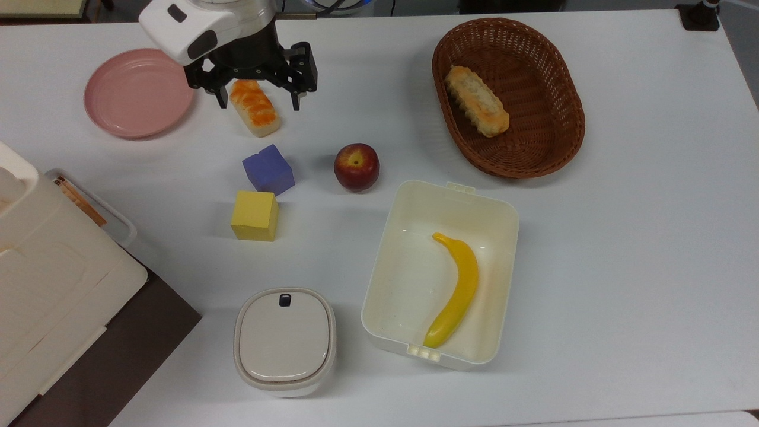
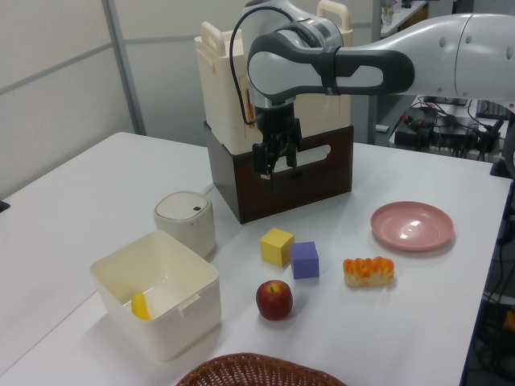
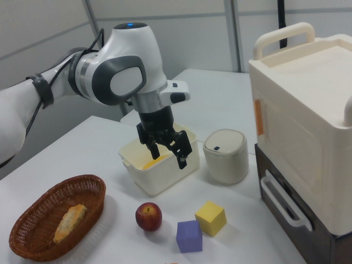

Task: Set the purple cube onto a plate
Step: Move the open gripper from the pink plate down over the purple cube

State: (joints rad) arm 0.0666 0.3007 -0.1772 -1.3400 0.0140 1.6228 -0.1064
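Gripper (image 1: pixel 259 99) (fingers apart) seemingly above purple cube (image 1: pixel 268 169), plate (image 1: pixel 137 93) bare

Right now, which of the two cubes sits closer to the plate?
The purple cube. It lies between the yellow cube and the pink plate in the top view.

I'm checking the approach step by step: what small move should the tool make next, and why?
Probably travel across to hang above the purple cube. The tool is open and holds nothing, raised above the table, while the cube sits untouched beside the yellow cube, and the plate is bare.
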